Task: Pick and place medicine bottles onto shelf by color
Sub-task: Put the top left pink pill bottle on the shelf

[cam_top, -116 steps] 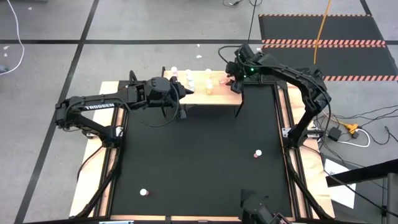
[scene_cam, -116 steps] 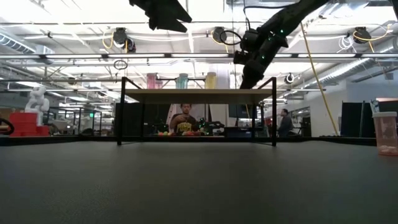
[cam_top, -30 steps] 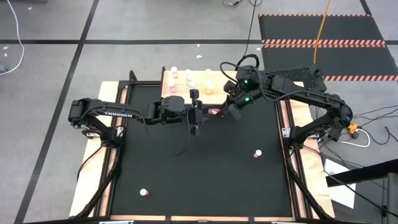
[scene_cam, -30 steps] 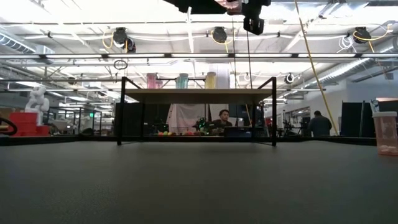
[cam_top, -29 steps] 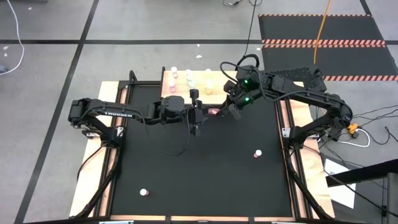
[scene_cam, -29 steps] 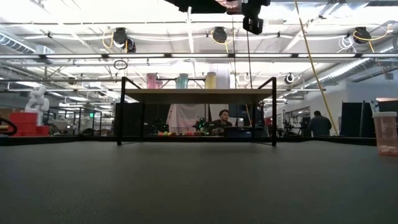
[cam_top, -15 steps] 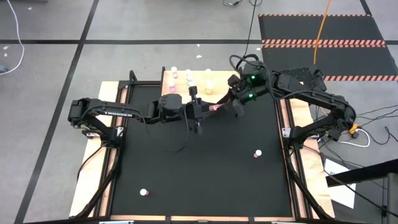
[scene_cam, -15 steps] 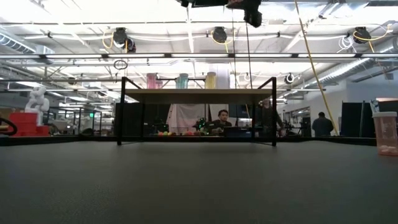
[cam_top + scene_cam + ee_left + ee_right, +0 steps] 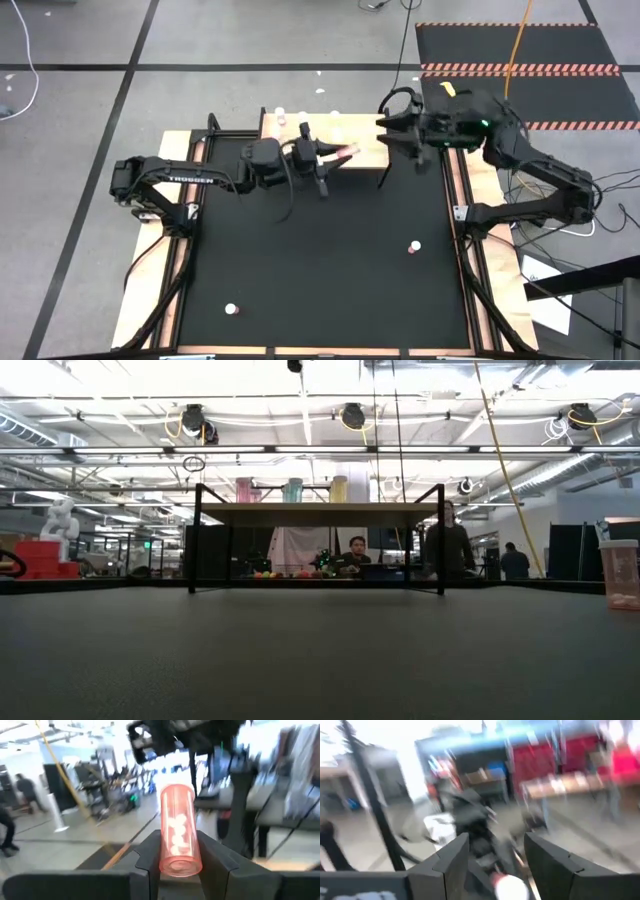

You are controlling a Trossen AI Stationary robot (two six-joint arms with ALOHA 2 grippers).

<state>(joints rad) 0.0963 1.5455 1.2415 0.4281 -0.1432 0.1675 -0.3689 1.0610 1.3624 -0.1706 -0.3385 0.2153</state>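
High view: left pincer (image 9: 330, 158) grips pink bottle (image 9: 345, 152) over shelf (image 9: 362, 156); right pincer (image 9: 388, 130) open nearby.

I count six medicine bottles that I can make out. Three stand on the single shelf (image 9: 315, 513): one pink bottle (image 9: 244, 490), one pale blue bottle (image 9: 292, 490), one yellow bottle (image 9: 339, 489). Two loose bottles lie on the mat, the four o'clock bottle (image 9: 414, 246) and the seven o'clock bottle (image 9: 231, 310). One held pink bottle (image 9: 180, 832) sits clamped in the left gripper (image 9: 180, 857). Beyond the table are three people: a seated person (image 9: 357, 548), a standing person (image 9: 448, 545) and a farther person (image 9: 515, 560).
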